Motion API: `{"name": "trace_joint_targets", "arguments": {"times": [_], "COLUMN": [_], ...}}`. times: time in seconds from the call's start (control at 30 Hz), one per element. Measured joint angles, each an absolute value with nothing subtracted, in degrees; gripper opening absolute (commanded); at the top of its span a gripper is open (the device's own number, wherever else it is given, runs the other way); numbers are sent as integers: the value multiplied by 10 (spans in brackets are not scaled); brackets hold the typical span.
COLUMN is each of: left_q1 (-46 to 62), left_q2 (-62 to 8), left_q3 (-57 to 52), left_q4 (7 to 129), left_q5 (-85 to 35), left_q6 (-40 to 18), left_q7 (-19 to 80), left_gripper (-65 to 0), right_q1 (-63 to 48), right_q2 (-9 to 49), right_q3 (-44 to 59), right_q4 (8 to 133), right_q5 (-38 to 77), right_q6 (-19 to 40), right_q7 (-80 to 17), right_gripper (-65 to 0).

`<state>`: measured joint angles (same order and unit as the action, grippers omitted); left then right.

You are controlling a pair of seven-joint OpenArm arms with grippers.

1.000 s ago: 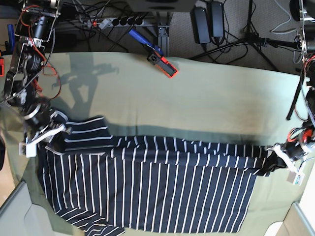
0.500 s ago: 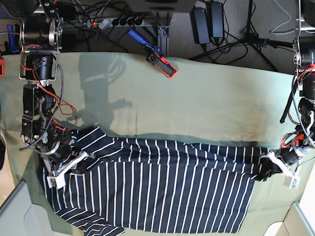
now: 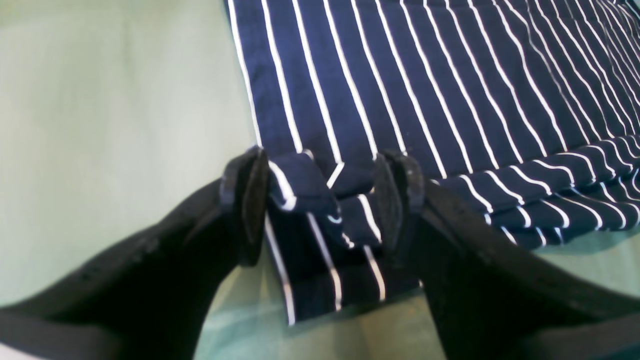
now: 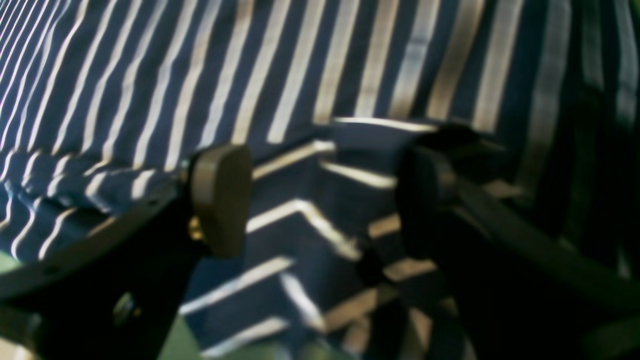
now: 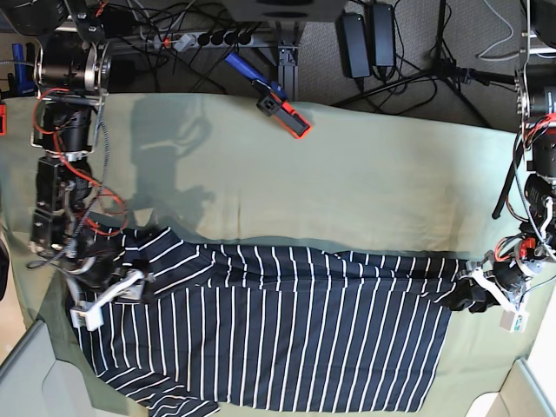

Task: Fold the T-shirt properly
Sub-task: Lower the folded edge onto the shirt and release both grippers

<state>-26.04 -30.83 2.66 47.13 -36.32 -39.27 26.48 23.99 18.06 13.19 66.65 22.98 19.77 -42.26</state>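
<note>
Base view shows the whole T-shirt (image 5: 278,330); wrist views show both grippers' jaws spread apart, fabric lying between.

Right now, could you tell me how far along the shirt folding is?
One fold looks done: the shirt lies doubled along its top edge. Both end effectors, left and right, stand open over its corners. The sleeve and further folds remain.

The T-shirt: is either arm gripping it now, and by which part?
Nothing is gripped. Both the left gripper and right gripper stand open, with bunched edges of the T-shirt lying loose between their fingers.
</note>
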Motion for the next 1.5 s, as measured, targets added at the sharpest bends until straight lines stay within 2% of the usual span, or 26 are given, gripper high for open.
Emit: {"name": "trace_joint_targets", "arguments": {"times": [0.1,0.2,0.37,0.7,0.8,1.2,1.5], "left_q1": [-259,-257,-257,-248,-249,-249,-249], "left_q2": [-313,-317,-320,-318,-319,-321,-321], "left_q3": [-5,-43,-55,-54,-54,-54,-54], "left_q4": [471,471,471,471,471,471,471], "left_q5": [-396,-422,-446,-468,-480,-481,-481], "left_q6": [-393,-392,-392,-392,-392,-392,-392], "left_q7": [310,327,360,378,379,384,384], "left_gripper": [-285,-285,-285,-286,-286,-286,-286], "right_q1": [239,235,192,119,121,139,138], "right_q2": [183,184,208,190,185,143,141], "right_q3": [241,343,417,422,421,359,359], "right_q4": [667,667,667,666,666,666,666], "right_q5": [227,226,267,307,335,328,297], "right_q6": [198,198,198,198,198,198,198], "right_q7": [-478,-491,-491,-461,-456,-431,-393], "right_gripper": [-209,-209,-209,-210,-210,-210,-211]}}
